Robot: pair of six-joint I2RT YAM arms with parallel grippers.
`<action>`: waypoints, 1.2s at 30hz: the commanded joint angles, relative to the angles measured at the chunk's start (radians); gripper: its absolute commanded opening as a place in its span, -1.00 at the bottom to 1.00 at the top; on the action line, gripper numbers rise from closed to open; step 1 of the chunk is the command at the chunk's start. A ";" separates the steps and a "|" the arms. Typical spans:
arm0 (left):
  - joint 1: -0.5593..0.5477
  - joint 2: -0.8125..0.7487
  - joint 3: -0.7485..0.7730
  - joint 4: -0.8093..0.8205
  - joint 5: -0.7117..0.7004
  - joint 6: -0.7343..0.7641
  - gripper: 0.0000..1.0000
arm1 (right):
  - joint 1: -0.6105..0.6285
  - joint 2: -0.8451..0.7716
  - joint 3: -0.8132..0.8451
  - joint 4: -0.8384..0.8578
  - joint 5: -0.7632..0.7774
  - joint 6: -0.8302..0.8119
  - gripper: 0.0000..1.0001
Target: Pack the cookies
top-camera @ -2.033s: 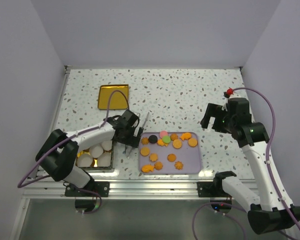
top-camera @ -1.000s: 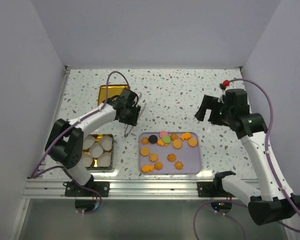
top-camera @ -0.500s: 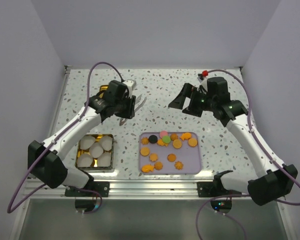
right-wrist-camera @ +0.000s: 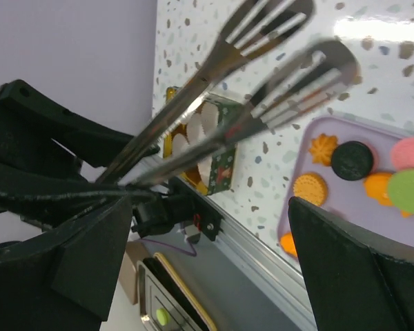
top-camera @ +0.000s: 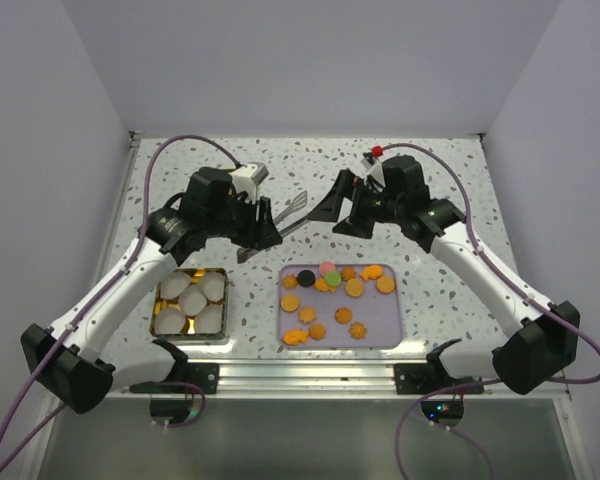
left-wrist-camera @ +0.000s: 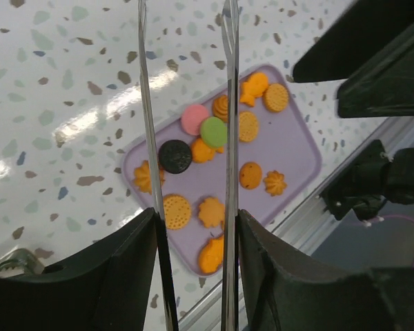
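A speckled terrazzo table (top-camera: pixel 430 165) sits inside plain pale walls, and above its middle the two arms meet in the air. The left gripper (top-camera: pixel 264 226) is closed partway onto the handle end of a pair of metal tongs (top-camera: pixel 292 212). It holds them raised, with the slotted tips aimed at the right gripper (top-camera: pixel 337 217). That gripper's jaws stand fully apart close around those tips and grasp nothing. This reads as a handover, or a steadying of the tool, before any picking starts. The cookies (top-camera: pixel 354 288) all lie flat on a lavender tray (top-camera: pixel 388 325) at the near centre. They are mostly orange rounds and flower shapes, with one pink, one green and one dark brown clustered towards the tray's far edge. A tin (top-camera: pixel 224 300) of white paper cups (top-camera: pixel 190 300) sits just left of the tray, probably where the cookies are meant to go.
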 commanded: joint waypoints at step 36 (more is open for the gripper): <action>-0.039 -0.217 -0.294 -0.163 0.035 -0.034 -0.07 | 0.044 -0.338 0.126 -0.553 0.415 -0.244 0.98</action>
